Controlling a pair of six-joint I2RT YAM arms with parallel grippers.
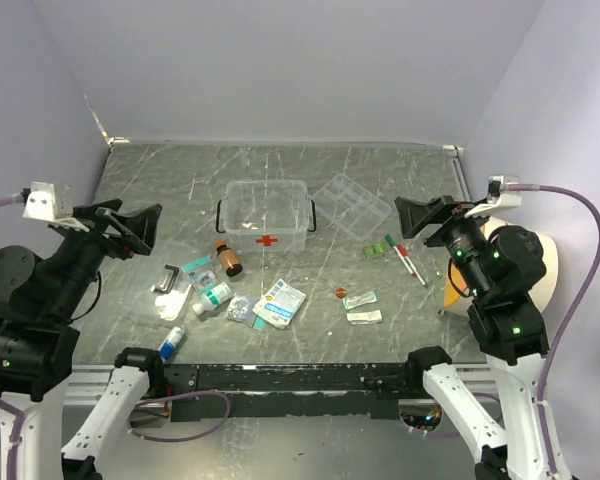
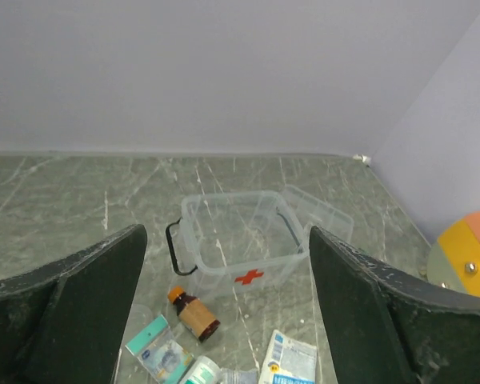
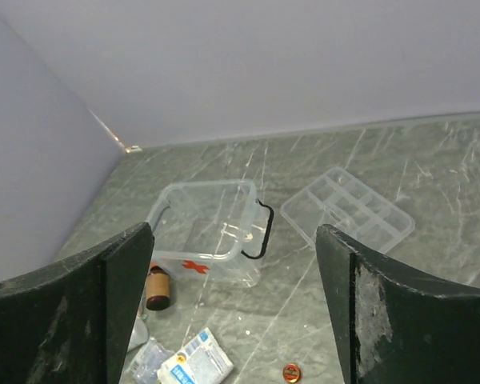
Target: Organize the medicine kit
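The medicine kit (image 1: 265, 232), a clear box with a red cross and black side handles, stands open and empty at the table's centre back. It also shows in the left wrist view (image 2: 249, 277) and the right wrist view (image 3: 196, 266). Loose items lie in front of it: a brown bottle (image 1: 228, 259), a teal sachet (image 1: 200, 270), a white bottle (image 1: 212, 296), a blister pack (image 1: 242, 308) and a white-blue packet (image 1: 279, 303). My left gripper (image 1: 135, 230) (image 2: 226, 240) is open and empty, raised at the left. My right gripper (image 1: 420, 220) (image 3: 234, 232) is open and empty, raised at the right.
A clear compartmented tray (image 1: 352, 205) lies right of the kit. A flat clear lid with a black handle (image 1: 167, 278) lies at the left. Pens (image 1: 408, 262), small sachets (image 1: 360, 299), an orange cap (image 1: 341, 293) and a blue-white tube (image 1: 172, 341) lie about. A cream round object (image 1: 545, 270) stands far right.
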